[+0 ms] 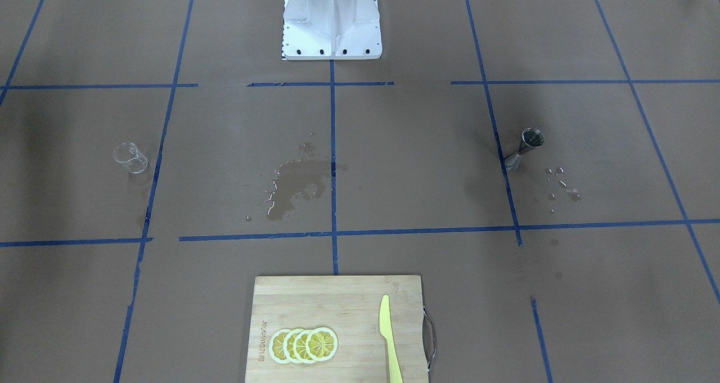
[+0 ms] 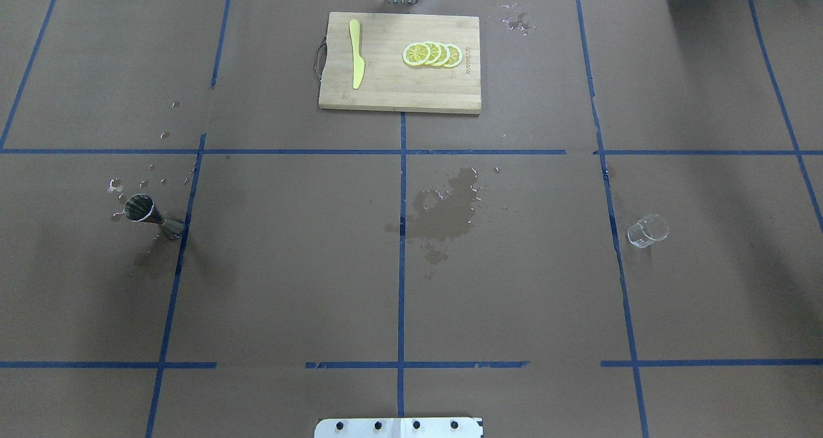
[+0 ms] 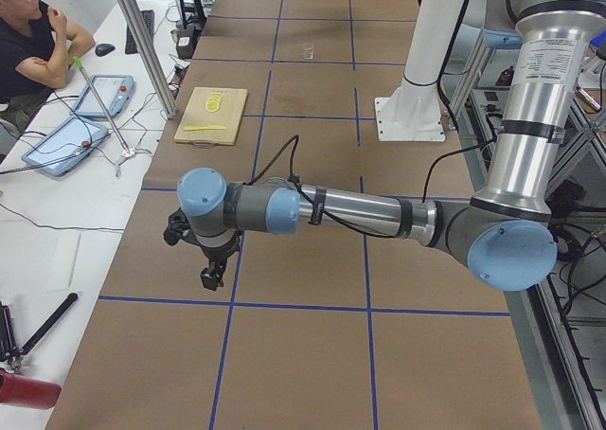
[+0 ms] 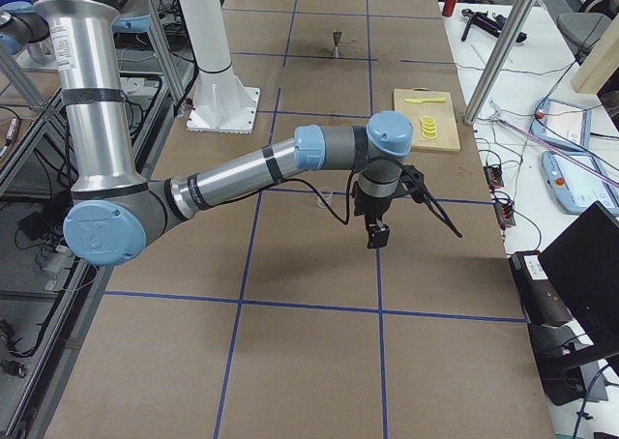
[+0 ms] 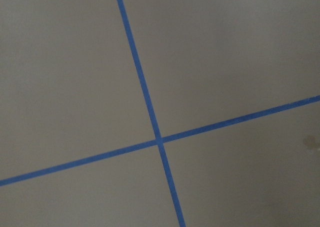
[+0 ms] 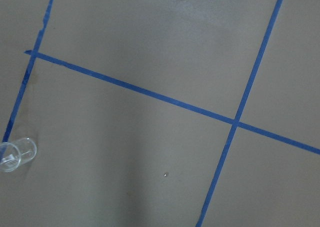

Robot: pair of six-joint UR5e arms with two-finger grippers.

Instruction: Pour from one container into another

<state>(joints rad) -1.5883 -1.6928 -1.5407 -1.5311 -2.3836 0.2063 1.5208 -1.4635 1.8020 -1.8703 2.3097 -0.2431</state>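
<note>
Containers, two in number: you see one clear glass cup (image 2: 647,231) standing upright on the robot's right half of the table (image 2: 289,283), just beside a blue tape line (image 2: 616,232), and one steel jigger (image 2: 151,214) standing upright on the robot's left half, its foot at another tape line. The two are well apart, and neither is touched by an arm. Between them, near the table's middle, lies one wet patch (image 2: 450,209); small droplets (image 2: 117,184) are scattered beside the jigger. The right wrist view catches the cup at its lower left corner. The left gripper (image 3: 213,277) hangs pointing down over bare table at the robot's left end, and the right gripper (image 4: 375,236) hangs likewise at the right end. Each shows only in a side view, so you cannot tell how far either pair of fingers is spread. At the far edge sits one wooden cutting board (image 2: 386,91), bearing one yellow knife (image 2: 355,55) and four overlapping lemon slices (image 2: 432,54). One operator (image 3: 33,37) sits at the side bench.
</note>
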